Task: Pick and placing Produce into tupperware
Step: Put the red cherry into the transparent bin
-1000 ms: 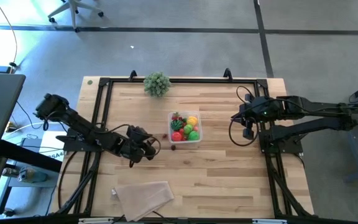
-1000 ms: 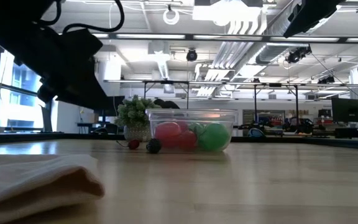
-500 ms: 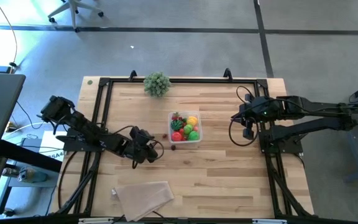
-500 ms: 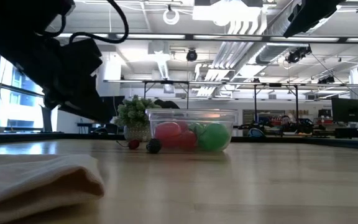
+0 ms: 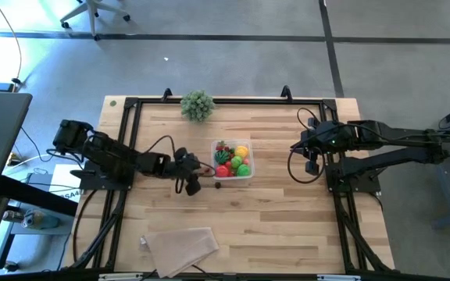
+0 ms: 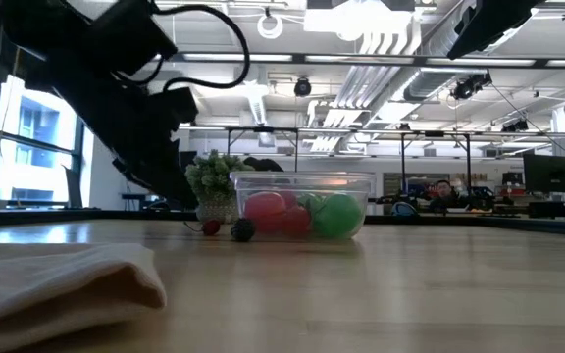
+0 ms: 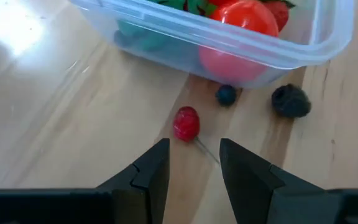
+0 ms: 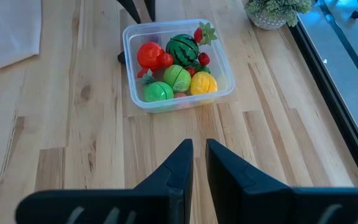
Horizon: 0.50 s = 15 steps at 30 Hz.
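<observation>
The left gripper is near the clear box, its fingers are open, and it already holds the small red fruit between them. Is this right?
Not quite. The left gripper is near the clear box with its fingers open, but it holds nothing. The left wrist view shows the small red fruit lying on the table just ahead of the fingertips, beside the box.

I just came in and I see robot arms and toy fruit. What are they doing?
The robot is packing toy produce into a clear tupperware in the middle of the table. Most pieces already sit inside. A small red berry and two dark ones lie on the wood just outside it. The left claw hovers open right by the red berry, holding nothing. The right claw waits shut, off to the side.
</observation>
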### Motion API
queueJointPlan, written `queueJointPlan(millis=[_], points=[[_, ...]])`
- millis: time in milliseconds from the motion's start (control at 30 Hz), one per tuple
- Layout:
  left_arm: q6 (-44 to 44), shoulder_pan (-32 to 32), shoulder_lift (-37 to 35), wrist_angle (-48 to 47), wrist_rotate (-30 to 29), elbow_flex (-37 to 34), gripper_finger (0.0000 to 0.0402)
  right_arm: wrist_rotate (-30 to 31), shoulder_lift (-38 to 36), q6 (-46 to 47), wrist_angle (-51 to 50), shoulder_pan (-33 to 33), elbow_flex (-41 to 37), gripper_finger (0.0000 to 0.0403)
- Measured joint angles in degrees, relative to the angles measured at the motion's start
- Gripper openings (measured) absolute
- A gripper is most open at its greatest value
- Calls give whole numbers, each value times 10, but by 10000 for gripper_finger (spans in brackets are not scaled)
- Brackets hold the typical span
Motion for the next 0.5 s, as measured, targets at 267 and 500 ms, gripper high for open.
queueJointPlan(millis=[267, 500], points=[[148, 51, 0, 54, 70, -26, 131, 0, 0, 0, 0, 0, 0, 34], [180, 58, 9, 69, 88, -26, 131, 0, 0, 0, 0, 0, 0, 34]])
